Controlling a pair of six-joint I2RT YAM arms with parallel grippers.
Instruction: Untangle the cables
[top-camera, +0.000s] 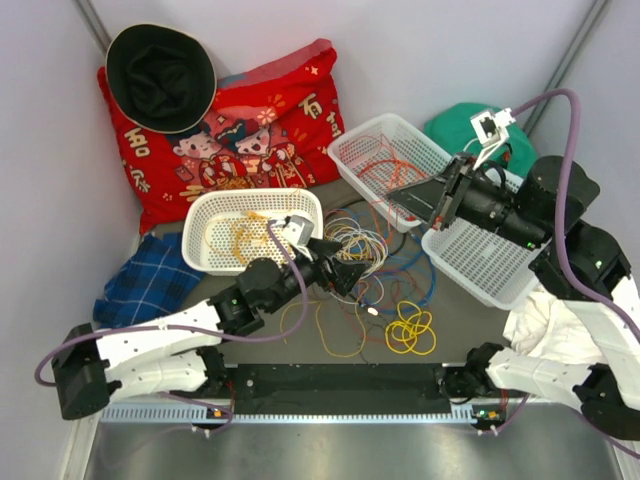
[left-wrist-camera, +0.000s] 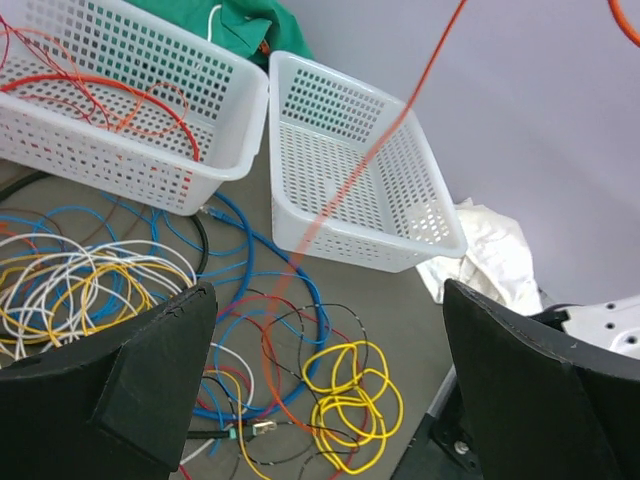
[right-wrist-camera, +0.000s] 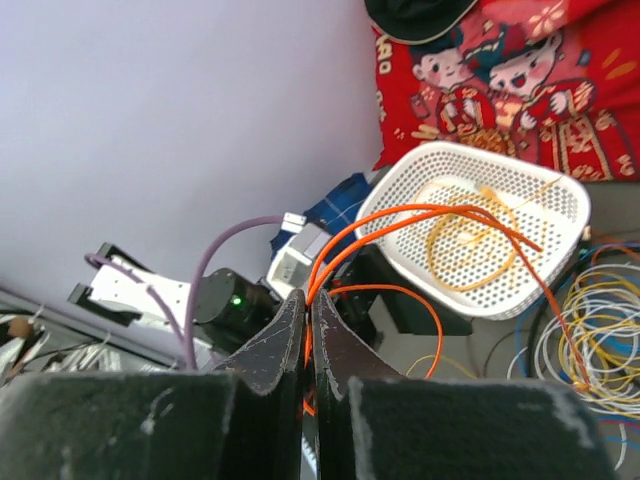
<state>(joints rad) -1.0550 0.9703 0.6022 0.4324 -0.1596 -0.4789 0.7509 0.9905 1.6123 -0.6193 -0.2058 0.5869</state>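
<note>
The thin orange cable runs as one long slanting line. Its upper end is pinched in the right claw, whose jaws are pressed together on it. Its lower end sinks into the loose heap of red, blue, white, yellow and black cables, which lies on the table just right of the oval white perforated plastic basket. The right claw hangs raised, further right of that basket. The left claw, jaws spread wide and holding nothing, sits at the heap's edge beside the basket's right end, so the left arm is nearer the tangle. In the left wrist view the orange line rises up and away between the fingers. I judge the next move turns on pinning the heap where that line enters it
</note>
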